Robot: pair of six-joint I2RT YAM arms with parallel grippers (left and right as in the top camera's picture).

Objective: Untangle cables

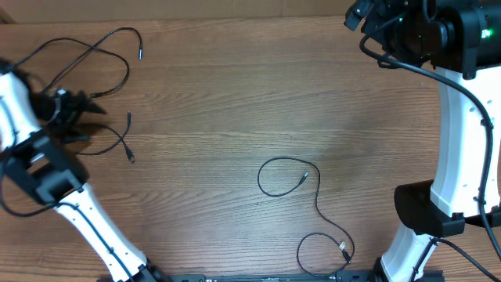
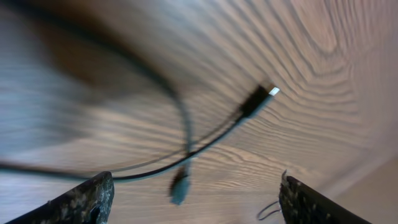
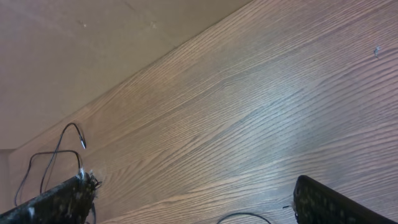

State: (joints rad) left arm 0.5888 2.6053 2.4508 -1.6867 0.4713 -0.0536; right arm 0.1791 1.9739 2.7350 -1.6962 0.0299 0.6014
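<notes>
Left gripper [image 2: 196,180], splayed and empty at nine o'clock, may pinch both crossed thin black flexible cords [image 2: 254,104] together, tightening them.

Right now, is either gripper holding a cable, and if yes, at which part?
Nothing is held. The left gripper is open above the cables, and the right gripper is open over the table.
</notes>
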